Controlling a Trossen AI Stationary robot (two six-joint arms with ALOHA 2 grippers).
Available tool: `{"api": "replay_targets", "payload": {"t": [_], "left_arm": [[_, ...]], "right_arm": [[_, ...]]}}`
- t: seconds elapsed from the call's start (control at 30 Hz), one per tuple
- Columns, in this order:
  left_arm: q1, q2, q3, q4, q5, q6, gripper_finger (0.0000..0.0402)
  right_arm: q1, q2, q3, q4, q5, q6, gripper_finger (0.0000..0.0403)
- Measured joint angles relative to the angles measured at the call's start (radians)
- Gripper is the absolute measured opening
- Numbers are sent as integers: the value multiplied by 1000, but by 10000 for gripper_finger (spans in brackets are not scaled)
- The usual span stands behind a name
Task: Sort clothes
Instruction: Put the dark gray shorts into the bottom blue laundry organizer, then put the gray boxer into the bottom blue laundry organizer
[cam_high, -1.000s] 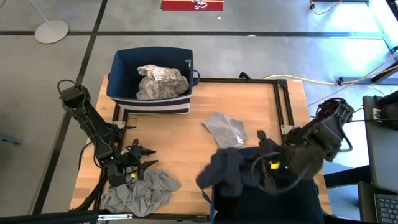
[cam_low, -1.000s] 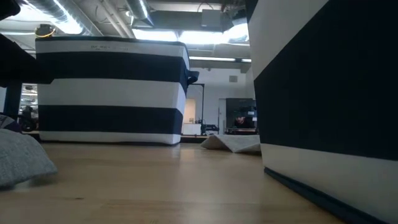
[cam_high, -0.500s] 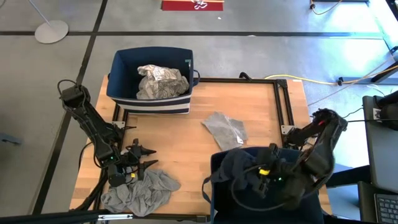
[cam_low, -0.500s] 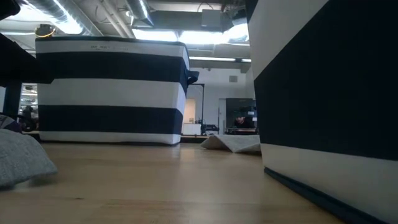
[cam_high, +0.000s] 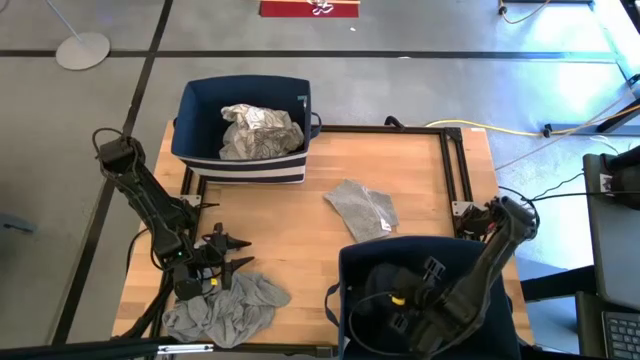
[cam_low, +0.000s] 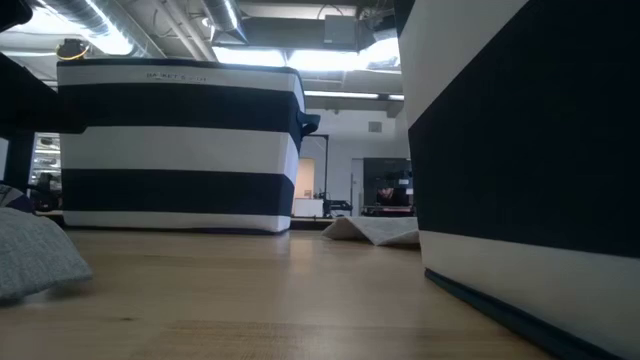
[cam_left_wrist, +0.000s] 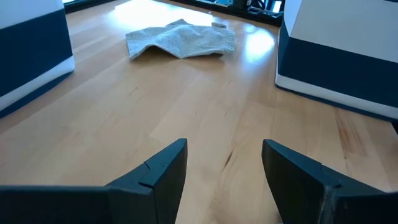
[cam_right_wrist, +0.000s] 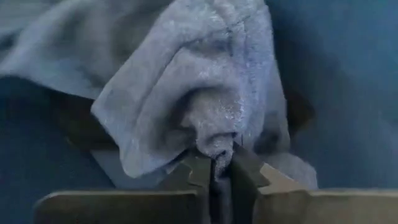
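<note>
Right gripper (cam_right_wrist: 214, 163) is down inside the near bin (cam_high: 350, 262), pinched tight on the navy garment (cam_right_wrist: 205, 93), which bunches directly ahead of its fingertips. Left gripper (cam_left_wrist: 224, 163) waits open near 8 o'clock.

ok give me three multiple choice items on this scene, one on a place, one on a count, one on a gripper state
1. Where is the right gripper?
A. inside the near navy bin
B. over the far bin
C. on bare table

2. How many grey garments lie on the table outside the bins?
A. none
B. two
C. four

3. How do the left gripper's fingers stand?
A. clamped on cloth
B. apart, holding nothing
C. out of view

Key: 1 A, the high view shows it down in that bin, pinching a dark garment. 2 B, one mid-table, one at the near edge. 3 B, bare wood shows between them.
</note>
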Motion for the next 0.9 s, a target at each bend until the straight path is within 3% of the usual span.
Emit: {"api": "replay_targets", "payload": {"t": [0.5,0.73,0.9], "left_arm": [[0,0,0,0,-21,-7,198],[0,0,0,0,-21,-7,198],[0,0,0,0,-21,1,198]], "right_arm": [[-73,-9,-2,-2,-194,47,187],[-189,-44,111,-2,-271,-96,226],[-281,-55,229,0,-227,-250,229]]}}
